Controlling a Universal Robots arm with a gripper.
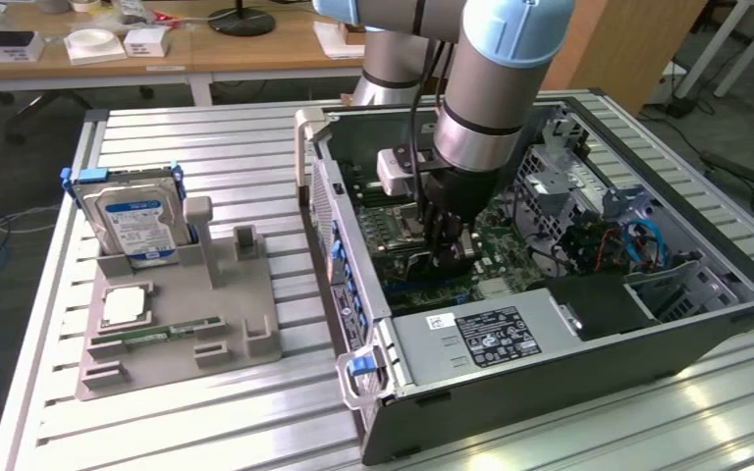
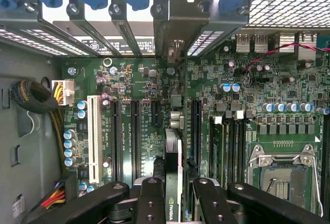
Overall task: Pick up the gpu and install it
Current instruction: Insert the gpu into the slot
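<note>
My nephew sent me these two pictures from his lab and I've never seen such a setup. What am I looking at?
It's a robot arm reaching into an open computer case that lies on a slatted metal table. One picture is taken by a camera beside the table; the other by a camera on the arm's wrist, looking down at the green motherboard. The gripper, its jaws closed, holds a thin dark card edge-on, the gpu, over the motherboard's slots. On the exterior view's left, a grey tray holds a hard drive with a blue-white label.
</note>
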